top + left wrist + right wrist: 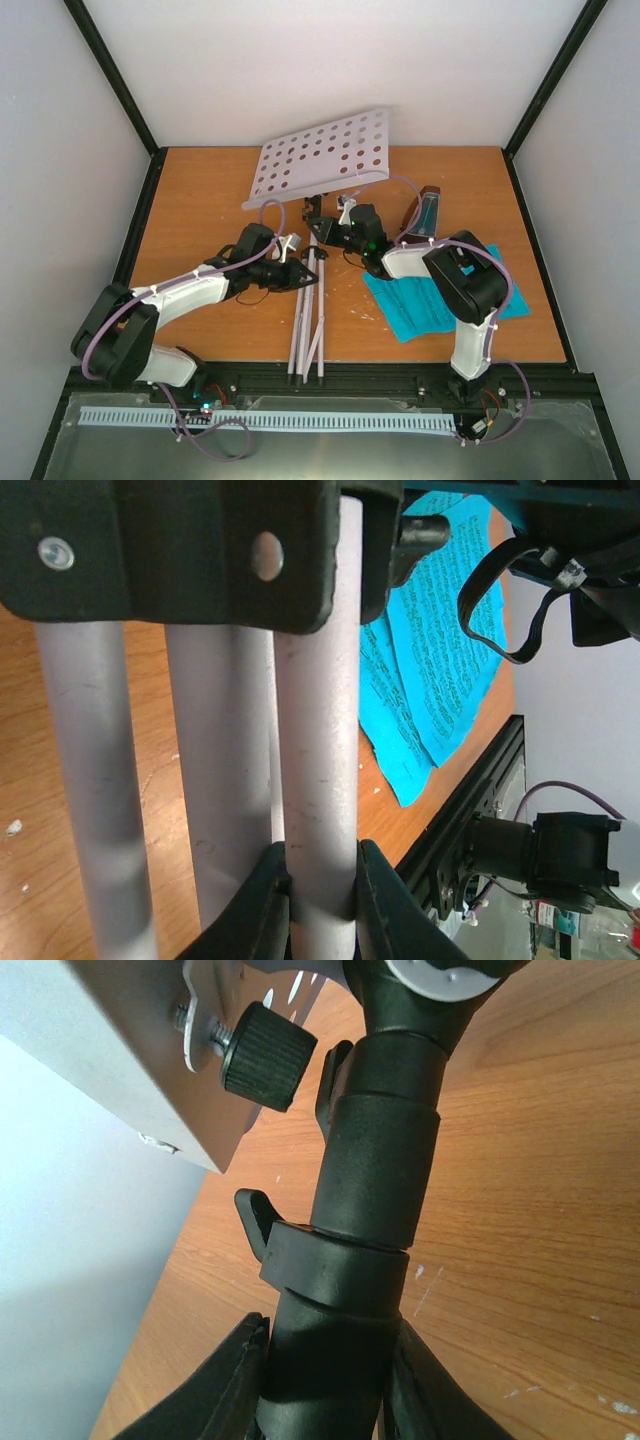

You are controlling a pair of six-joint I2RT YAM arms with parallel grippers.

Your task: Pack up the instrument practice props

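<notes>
While both arms reach to the middle of the orange-brown wooden table (200, 190), the overhead view shows the silvery tripod music stand with hole-perforated desk (320, 160) between them. Its desk is toward the far wall and its folded legs run to the near edge. The left gripper (298, 272) sits on the legs, and the right gripper (325, 228) sits higher up, just below the desk. The cyan sheet-music pages printed black (420, 305) lie on the table under the right arm. The brown pyramid metronome with clear plastic front cover (428, 210) is just beyond them, right of the stand.

From the left wrist, the left gripper (322, 900) is narrowed onto one silvery leg tube (320, 730), with both black fingers (265, 905) pressed against its sides. Two more tubes lie alongside to the left. The cyan pages (430, 660) lie on the table beyond, apart from the tubes.

From the right wrist, the right gripper (325, 1400) is clamped around the stand's black plastic shaft (370, 1210), just under a collar with a small lever. A black ribbed knob (265, 1055) on the desk's grey bracket sits above the grip, and the wooden table shows behind it.
</notes>
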